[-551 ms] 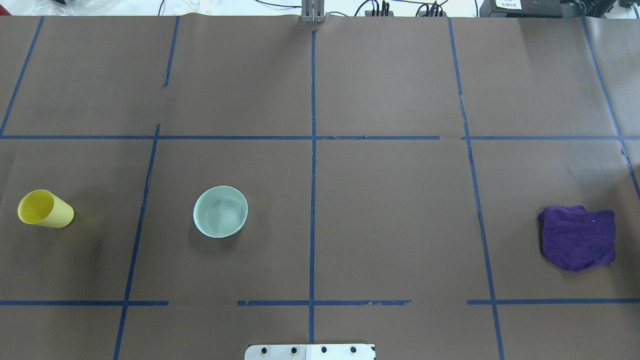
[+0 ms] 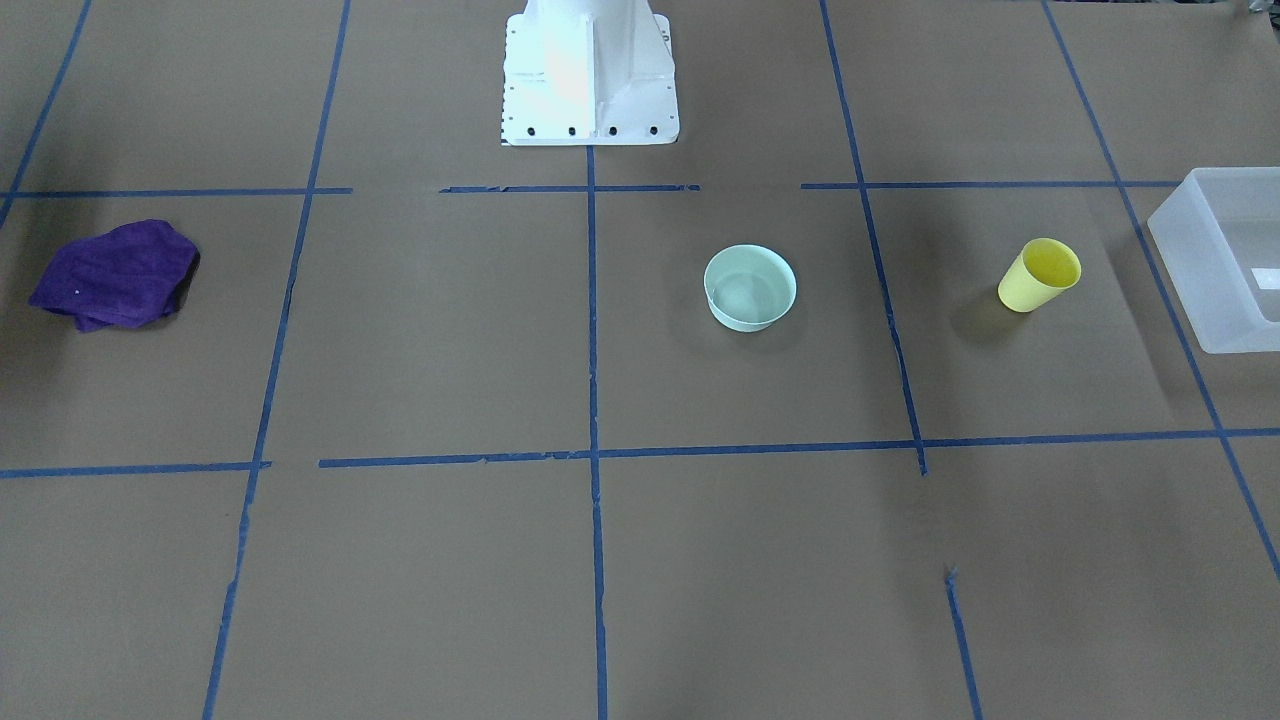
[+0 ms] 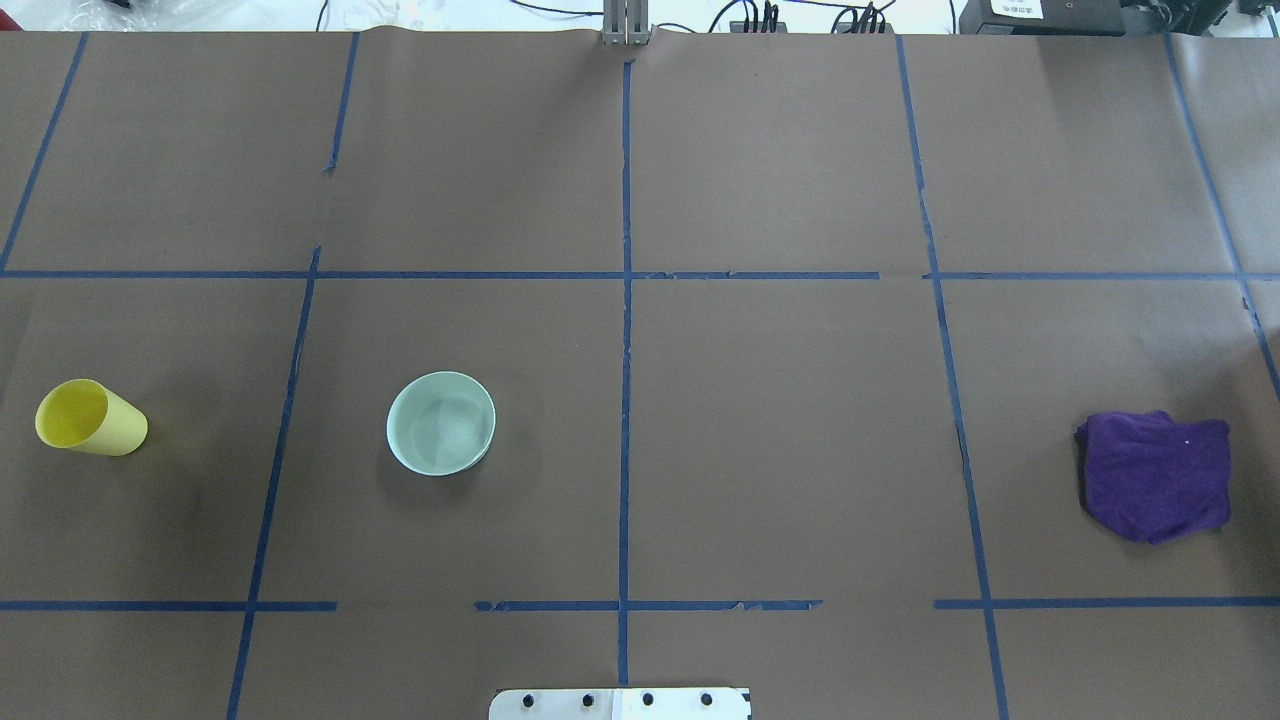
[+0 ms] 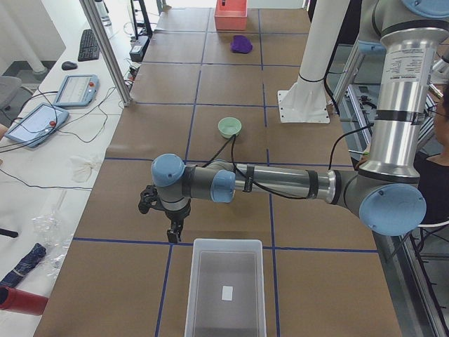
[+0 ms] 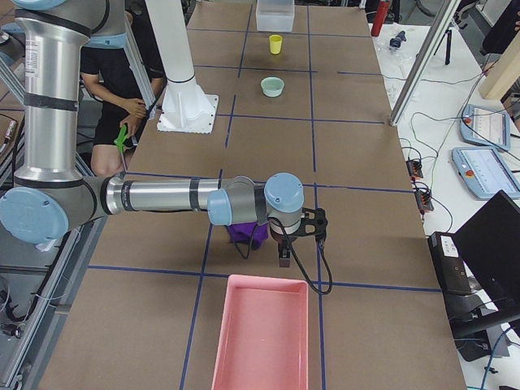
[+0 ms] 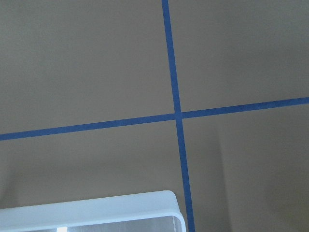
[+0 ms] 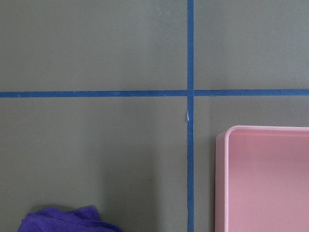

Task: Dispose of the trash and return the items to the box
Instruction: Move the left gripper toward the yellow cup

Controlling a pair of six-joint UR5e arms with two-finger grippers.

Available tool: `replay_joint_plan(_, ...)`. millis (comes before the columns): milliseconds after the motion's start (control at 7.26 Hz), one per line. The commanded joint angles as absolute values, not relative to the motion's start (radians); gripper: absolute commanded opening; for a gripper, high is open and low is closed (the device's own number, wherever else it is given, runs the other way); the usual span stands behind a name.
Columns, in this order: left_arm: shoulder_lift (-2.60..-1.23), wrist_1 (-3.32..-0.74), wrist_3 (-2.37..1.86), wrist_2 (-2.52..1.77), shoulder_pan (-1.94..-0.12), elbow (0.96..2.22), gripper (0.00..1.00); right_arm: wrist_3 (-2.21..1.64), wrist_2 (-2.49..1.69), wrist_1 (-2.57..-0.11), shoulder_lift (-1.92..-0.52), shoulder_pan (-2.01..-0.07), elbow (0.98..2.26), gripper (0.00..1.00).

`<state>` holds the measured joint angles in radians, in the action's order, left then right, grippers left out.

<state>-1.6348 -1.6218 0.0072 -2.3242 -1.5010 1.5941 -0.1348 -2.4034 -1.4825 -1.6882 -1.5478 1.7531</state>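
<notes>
Yellow cup (image 2: pixel 1040 275) between bowl (image 2: pixel 750 288) and box (image 2: pixel 1195 285)

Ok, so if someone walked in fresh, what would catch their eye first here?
The bright yellow cup and the mint-green bowl stand apart on the robot's left half of the table, with a purple cloth far to its right. A frosted white box and a pink tray sit at opposite ends.

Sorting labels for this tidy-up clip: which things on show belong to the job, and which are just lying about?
Job: yellow cup, green bowl, clear box; possibly the purple cloth and pink bin, if the cloth counts as trash.
Lying about: keyboard, tablet.
</notes>
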Motion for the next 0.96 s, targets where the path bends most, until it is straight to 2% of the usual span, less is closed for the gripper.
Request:
replay_joint_plan(0,-1.602,-1.664,-0.233,-2.387,-1.366,1.710,1.00,-0.137,-2.404,-1.482,-1.687,-1.548,1.761,1.00)
replay_joint_plan(138,-1.536,-1.771,-0.343,-2.385,-1.318,1.757,1.00,-0.137,-2.404,-1.482,-1.687,-1.548,1.764,1.00)
replay_joint_plan(413,-1.375,-2.190,-0.669,-2.376,-1.170,1.747,1.00,-0.137,-2.405,-1.480,-1.686,-1.548,1.767,1.00)
replay_joint_plan(551,-1.336,-2.312,-0.796,-2.344,-1.088,1.746,1.00,-0.137,-2.405,-1.482,-1.684,-1.548,1.766,1.00)
replay_joint_plan(826,-1.336,-2.353,-0.859,-2.267,-1.005,1.708,1.00,-0.137,-2.404,-1.482,-1.686,-1.548,1.767,1.00)
